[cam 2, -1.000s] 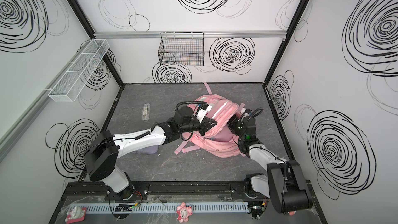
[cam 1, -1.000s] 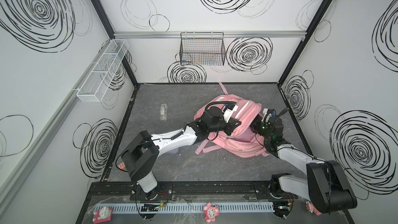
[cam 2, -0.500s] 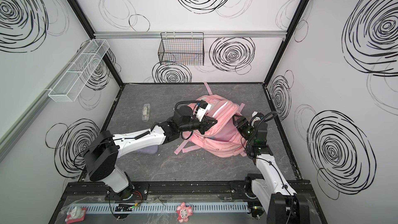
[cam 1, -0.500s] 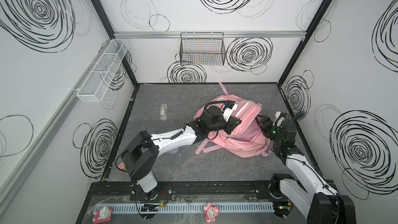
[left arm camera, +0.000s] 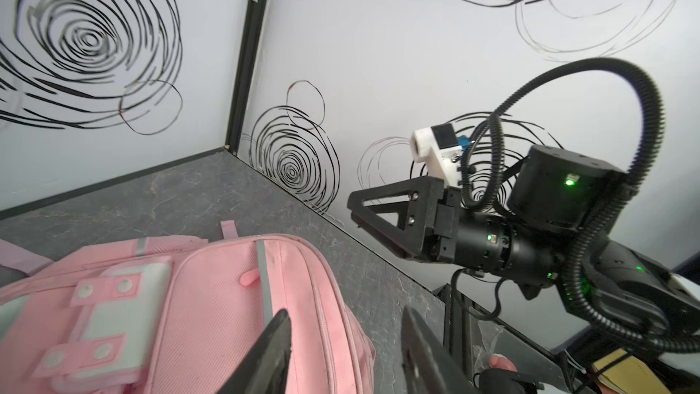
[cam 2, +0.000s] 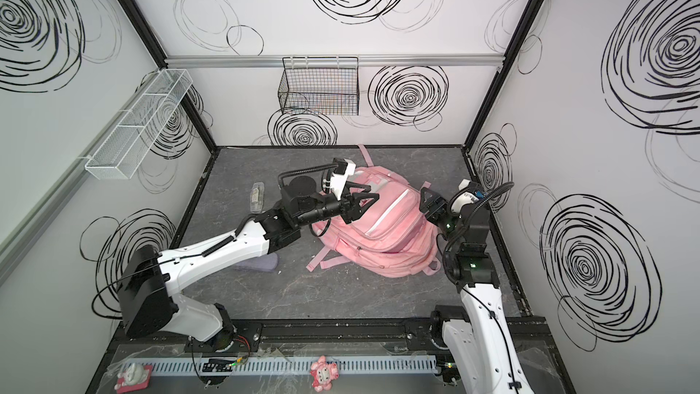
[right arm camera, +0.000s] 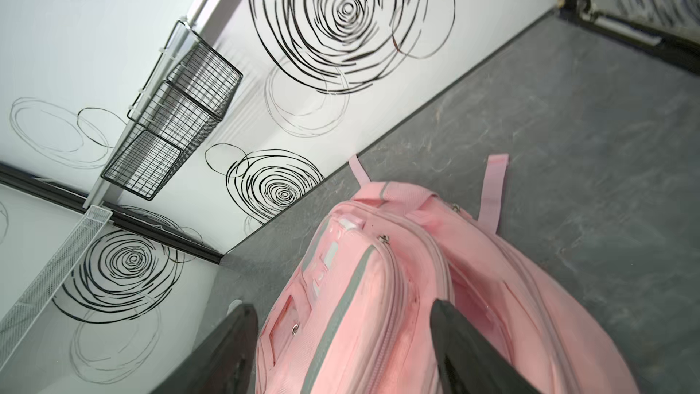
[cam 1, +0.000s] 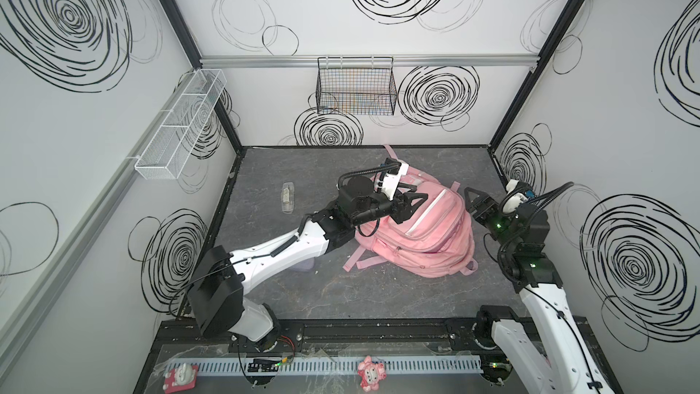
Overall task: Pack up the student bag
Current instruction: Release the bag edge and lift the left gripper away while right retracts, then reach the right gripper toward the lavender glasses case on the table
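Looking from above, find the student bag (cam 1: 428, 236) lying on the grey table (cam 1: 341, 293), right of the middle, front pockets up, between the 2 grippers. Note the left gripper (cam 1: 414, 204) over its upper left part, fingers apart, clamped on nothing. Note the right gripper (cam 1: 471, 198) just beside its right edge but apart from it, fingers also spread wide and empty. See 1 small clear case (cam 1: 288, 198) well apart on the left, and 1 grey pouch (cam 2: 257, 262) under the left arm.

Pink backpack (right arm camera: 397, 297) lies on grey floor (right arm camera: 568, 145) at twelve o'clock from the right gripper (right arm camera: 342, 307) (jaws apart); black wire basket (right arm camera: 178, 115) at ten o'clock.
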